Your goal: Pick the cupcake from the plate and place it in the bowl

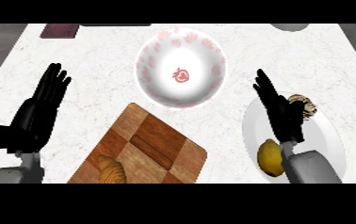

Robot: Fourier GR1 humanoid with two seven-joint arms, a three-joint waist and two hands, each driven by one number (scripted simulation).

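One marbled counter point(83, 58) (bowl point(158, 87), board point(142, 145))

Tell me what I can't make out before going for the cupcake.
Cupcake: head view, left part hidden behind the right hand; contact cannot be told.
Plate: head view, near rim covered by the right forearm.
Dark red thing and grey thing: head view, cut by the top edge.

A small brown-and-cream cupcake point(306, 106) sits on the far part of a round white plate point(325, 136) by the surface's right edge, partly hidden behind the right hand point(279, 111). A white bowl point(201, 84) with pink-red markings stands upright mid-surface, nearer the far edge, close to the plate but apart.
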